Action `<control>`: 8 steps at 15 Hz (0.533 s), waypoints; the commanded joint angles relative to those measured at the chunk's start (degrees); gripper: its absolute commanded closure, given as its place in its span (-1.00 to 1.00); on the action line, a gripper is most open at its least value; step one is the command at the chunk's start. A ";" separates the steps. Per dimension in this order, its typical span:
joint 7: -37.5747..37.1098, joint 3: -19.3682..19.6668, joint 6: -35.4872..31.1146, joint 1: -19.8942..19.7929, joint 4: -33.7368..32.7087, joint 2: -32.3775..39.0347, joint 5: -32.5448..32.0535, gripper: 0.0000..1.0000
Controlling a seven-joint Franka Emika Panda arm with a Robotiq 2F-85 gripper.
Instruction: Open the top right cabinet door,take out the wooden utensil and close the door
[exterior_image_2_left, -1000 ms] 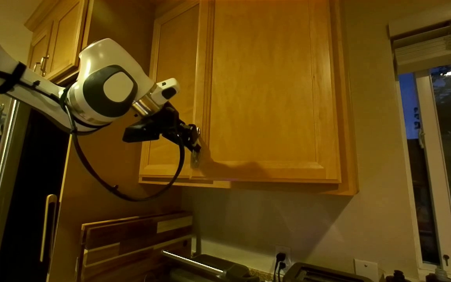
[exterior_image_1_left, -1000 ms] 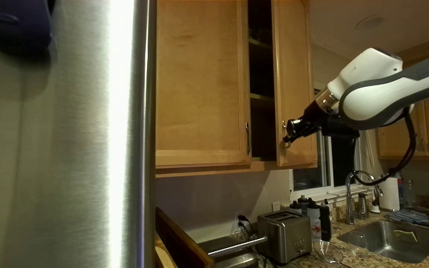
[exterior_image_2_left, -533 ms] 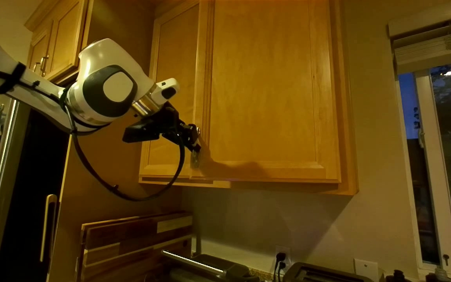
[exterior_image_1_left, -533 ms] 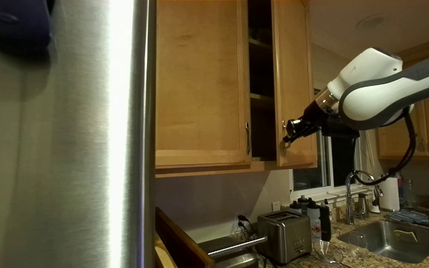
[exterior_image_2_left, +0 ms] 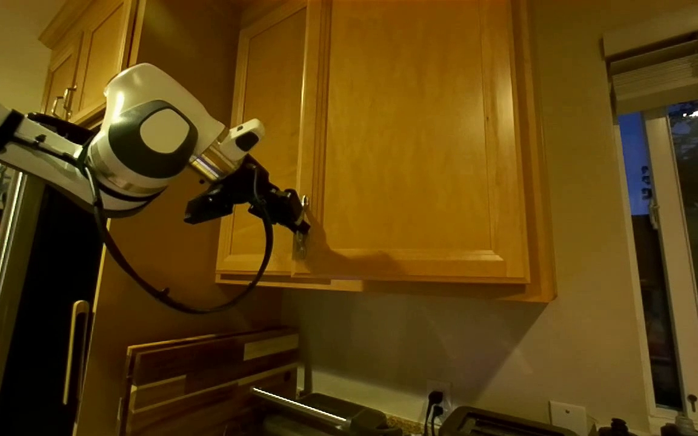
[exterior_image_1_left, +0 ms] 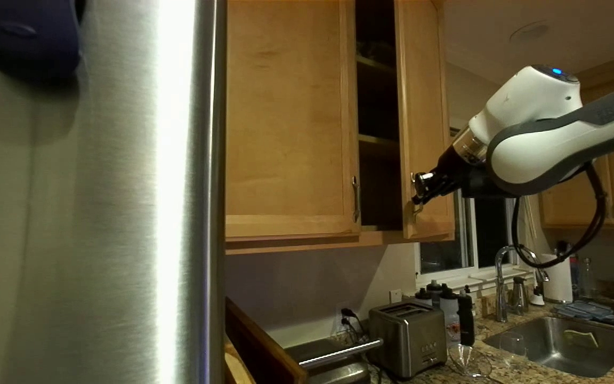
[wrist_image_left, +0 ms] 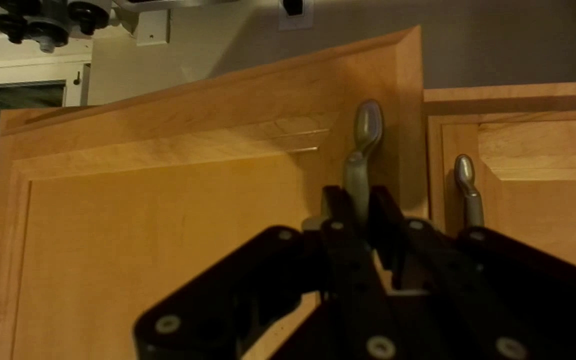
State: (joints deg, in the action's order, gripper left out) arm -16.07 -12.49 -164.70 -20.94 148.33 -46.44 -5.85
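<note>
End effector (wrist_image_left: pixel 360 194) clasps handle (wrist_image_left: pixel 357 172), all views show.

The top right cabinet door (exterior_image_1_left: pixel 424 117) is tall, honey-toned wood with a framed panel and a vertical metal handle (wrist_image_left: pixel 357 172) near its lower left corner. It hangs upright and partly open, its handle side swung outward, with a dark gap along its left edge.
</note>
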 commanded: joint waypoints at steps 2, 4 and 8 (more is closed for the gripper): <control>-1.54 1.20 3.74 -6.68 5.09 -6.74 -2.00 0.92; -1.58 1.37 4.88 -7.36 6.12 -8.84 -2.23 0.92; -0.97 2.30 7.79 -8.60 8.23 -13.30 -2.80 0.92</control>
State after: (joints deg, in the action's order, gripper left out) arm -17.12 -12.48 -159.14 -23.43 153.33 -56.33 -5.85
